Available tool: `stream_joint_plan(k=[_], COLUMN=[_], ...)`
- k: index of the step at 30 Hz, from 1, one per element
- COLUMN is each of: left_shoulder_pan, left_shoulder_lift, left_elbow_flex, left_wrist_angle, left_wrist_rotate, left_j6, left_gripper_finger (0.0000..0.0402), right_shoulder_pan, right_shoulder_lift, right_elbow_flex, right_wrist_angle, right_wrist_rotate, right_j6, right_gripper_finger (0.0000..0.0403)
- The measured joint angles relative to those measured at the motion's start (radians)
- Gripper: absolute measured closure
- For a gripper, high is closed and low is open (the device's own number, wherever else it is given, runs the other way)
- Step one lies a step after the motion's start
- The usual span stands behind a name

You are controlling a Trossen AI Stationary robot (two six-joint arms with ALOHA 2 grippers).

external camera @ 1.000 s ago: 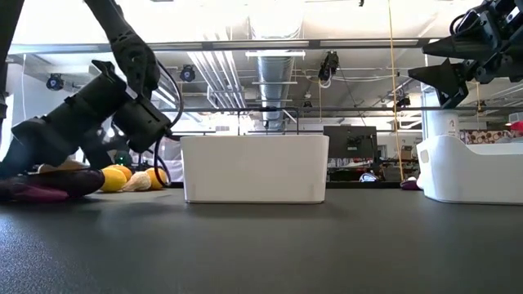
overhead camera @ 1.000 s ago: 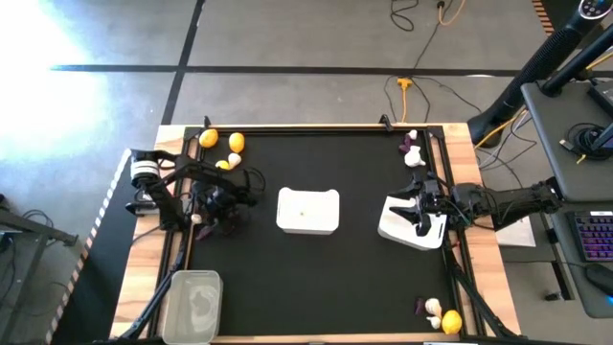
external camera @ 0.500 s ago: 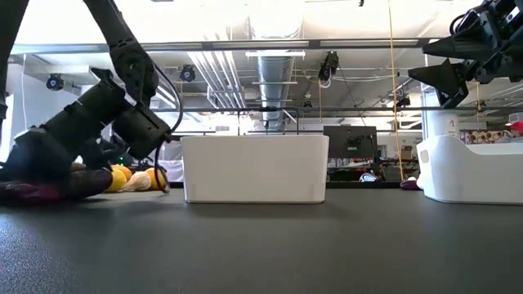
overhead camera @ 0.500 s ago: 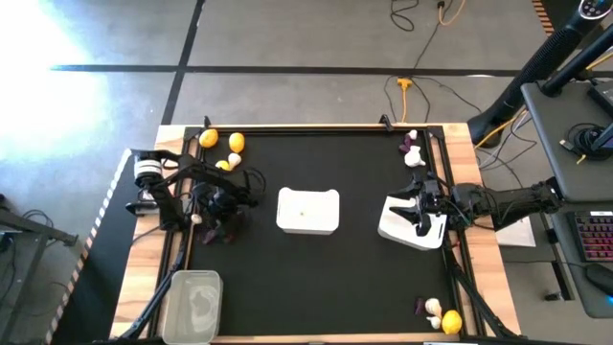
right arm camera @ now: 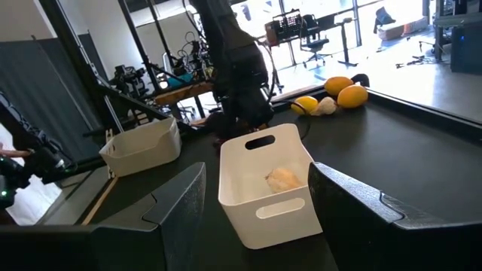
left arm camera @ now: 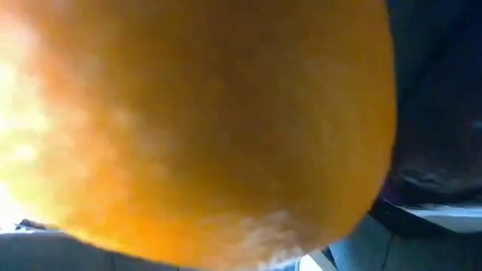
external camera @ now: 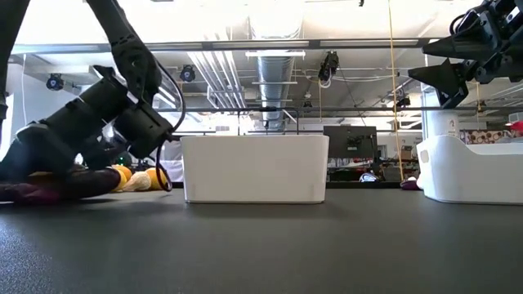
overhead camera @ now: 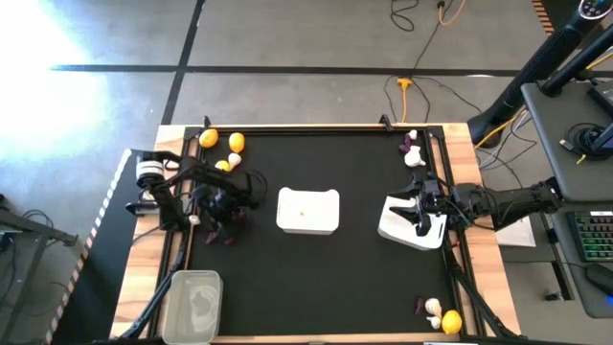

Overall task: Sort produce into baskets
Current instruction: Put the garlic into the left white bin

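Observation:
My left gripper [overhead camera: 218,206] is down at the table's left side, over a small pile of produce. A yellow-orange fruit [left arm camera: 196,120] fills the left wrist view, with a dark purple vegetable [left arm camera: 437,150] beside it. In the low view the purple vegetable [external camera: 24,193] lies on the mat under the gripper [external camera: 41,167]. The gripper hides where it meets the fruit. My right gripper [right arm camera: 256,169] hangs open and level above the right white basket [overhead camera: 412,230]. The middle white basket [right arm camera: 263,188] holds one garlic bulb [right arm camera: 285,179].
The clear tub [overhead camera: 192,305] stands at the near left corner. Lemons [overhead camera: 237,143] and a garlic bulb [overhead camera: 235,159] lie at the far left. Garlic and purple pieces [overhead camera: 414,153] lie at the far right. Garlic and a lemon [overhead camera: 451,321] lie at the near right.
My left gripper has rolled a little and settled slightly lower over the fruit at the table's left side. The right arm has kept still.

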Motion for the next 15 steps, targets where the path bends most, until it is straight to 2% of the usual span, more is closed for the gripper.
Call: stream_joint_plan(k=[5,10,15], left_shoulder_pan=[-0.039,-0.052,-0.051], left_shoulder_lift=[0.001,0.011,0.011], left_elbow_flex=[-0.009,-0.013,-0.010], left_wrist_angle=[0.010,0.006,0.004], left_wrist_rotate=[-0.039,-0.128,-0.121], left_j6=[-0.027,-0.036,-0.003], left_gripper_finger=[0.0192,0.0191,0.0194], right_shoulder_pan=[0.000,0.000,0.000], right_shoulder_lift=[0.000,0.000,0.000], right_elbow_flex=[0.000,0.000,0.000], right_wrist_angle=[0.000,0.000,0.000], right_wrist_rotate=[0.000,0.000,0.000], right_j6=[0.000,0.000,0.000], right_gripper_finger=[0.0174,0.0174,0.0174])
